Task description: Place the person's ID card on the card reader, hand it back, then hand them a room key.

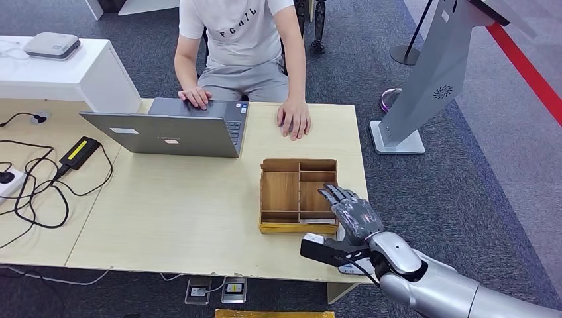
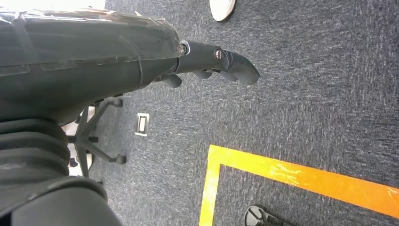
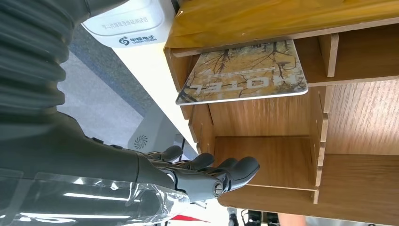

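A hotel key card [image 3: 244, 73], printed with bare trees and the word HOTEL, lies tilted in one compartment of the wooden organiser tray [image 3: 357, 117], one edge resting on the tray's outer wall. In the head view the tray [image 1: 278, 192] sits right of centre on the pale wooden table [image 1: 172, 218], divided into several compartments, and the card's compartment is the one at its lower right corner.

The right hand [image 1: 348, 215] reaches in from the lower right of the head view, hovering over the tray's right side with its fingers [image 3: 235, 169] stretched out straight and side by side, holding nothing. Just below it, at the table's near edge, a white card reader [image 3: 124, 26] sits beside the tray, partly hidden by the hand and wrist.

The left hand [image 2: 221, 63] hangs over dark carpet beside orange floor tape [image 2: 301, 176], its fingers loosely curled and holding nothing.

At the top centre of the head view a person in a white T-shirt [image 1: 238, 30] sits across the table, one hand on an open grey laptop [image 1: 172, 129], the other flat on the tabletop. Black cables and a power adapter [image 1: 78, 152] lie at the left. The ID card cannot be made out.
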Robot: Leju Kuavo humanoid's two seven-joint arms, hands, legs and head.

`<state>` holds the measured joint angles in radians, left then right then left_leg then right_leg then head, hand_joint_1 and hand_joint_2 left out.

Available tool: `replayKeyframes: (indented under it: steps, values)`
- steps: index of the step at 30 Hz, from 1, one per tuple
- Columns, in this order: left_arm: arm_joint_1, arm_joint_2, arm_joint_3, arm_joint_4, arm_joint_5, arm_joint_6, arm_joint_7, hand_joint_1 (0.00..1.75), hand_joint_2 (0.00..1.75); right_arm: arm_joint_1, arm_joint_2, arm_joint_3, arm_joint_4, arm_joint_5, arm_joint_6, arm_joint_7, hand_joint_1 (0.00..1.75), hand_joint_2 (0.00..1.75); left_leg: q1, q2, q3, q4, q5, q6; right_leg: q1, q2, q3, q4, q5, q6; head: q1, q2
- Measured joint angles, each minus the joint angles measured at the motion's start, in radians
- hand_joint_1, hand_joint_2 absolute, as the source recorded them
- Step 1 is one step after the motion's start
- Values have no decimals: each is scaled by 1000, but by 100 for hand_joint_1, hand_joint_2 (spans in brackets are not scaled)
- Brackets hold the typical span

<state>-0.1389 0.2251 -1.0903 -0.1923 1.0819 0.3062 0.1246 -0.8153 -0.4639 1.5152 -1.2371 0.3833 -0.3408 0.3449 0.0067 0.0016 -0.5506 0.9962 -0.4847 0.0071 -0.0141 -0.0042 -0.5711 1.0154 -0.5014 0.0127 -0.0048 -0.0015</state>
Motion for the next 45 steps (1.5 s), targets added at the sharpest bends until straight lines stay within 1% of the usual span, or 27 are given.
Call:
replayKeyframes:
  steps: [6, 7, 10, 11, 19, 37, 38, 40, 41, 42, 44, 45]
  values:
    - [0, 0, 0, 0, 0, 0, 1, 0, 0, 5, 0, 5, 0, 0, -1, 4, 0, 175, 0, 0, 0, 0, 0, 0, 0, 0, 0, 0, 0, 0, 0, 0]
    - [0, 0, 0, 0, 0, 0, 1, 0, 0, 6, 0, 6, 0, 0, -1, 4, 6, 175, 0, 0, 0, 0, 0, 0, 0, 0, 0, 0, 0, 0, 0, 0]
    - [0, 0, 0, 0, 1, 0, 1, 0, 0, 12, 0, 9, 0, 0, -2, 7, 137, 175, 0, 0, 0, 0, 0, 0, 0, 0, 0, 0, 0, 0, 0, 0]
    - [0, 0, 0, 0, 2, 0, 1, 0, 0, 13, 0, 9, 0, 1, -2, 8, 175, 175, 0, 0, 0, 0, 0, 0, 0, 0, 0, 0, 0, 0, 0, 0]
    - [0, 0, 0, 0, 2, -1, 1, 0, 0, 14, -1, 9, -6, 5, 16, 28, 175, 175, 0, 0, 0, 0, 0, 0, 0, 0, 0, 0, 0, 0, 0, 0]
    - [0, 0, 0, 0, -3, -1, 1, 0, 0, 14, -7, 10, -17, -33, 9, 38, 175, 175, 0, 0, 1, 0, 0, 0, 0, 0, 0, 0, 0, 0, 0, 0]
    - [0, 0, 0, 0, -3, -1, 1, 0, 0, 14, -8, 10, -19, -33, 8, 39, 139, 175, 0, 0, 0, 0, 0, 0, 0, 0, 0, 0, 0, 0, 0, 0]
    - [0, 0, 0, 0, -3, -1, 1, 0, 0, 15, -8, 10, -20, -34, 7, 39, 52, 175, 0, 0, 0, 0, 0, 0, 0, 0, 0, 0, 0, 0, 0, 0]
    - [0, 0, 0, 0, -3, -1, 1, 0, 0, 15, -8, 10, -21, -33, 4, 39, 8, 131, 0, 0, 0, 0, 0, 0, 0, 0, 0, 0, 0, 0, 0, 0]
    - [0, 0, 0, 0, -3, -1, 1, 0, 0, 15, -8, 10, -22, -31, 0, 39, 0, 87, 0, 0, 1, 0, 0, 0, 0, 1, 0, 0, 0, 0, 0, 0]
    - [0, 0, 0, 0, -3, -1, 1, 0, 0, 15, -9, 10, -25, -27, -16, 39, 0, 0, 0, 0, 1, 0, 0, 0, 0, 1, 0, 0, 0, 0, 0, 0]
    - [0, 0, 0, 0, -3, -1, 1, 0, 0, 15, -10, 10, -27, -26, -24, 39, 0, 0, 0, 0, 1, 0, 0, 0, 0, 1, 0, 0, 0, 0, 0, 0]
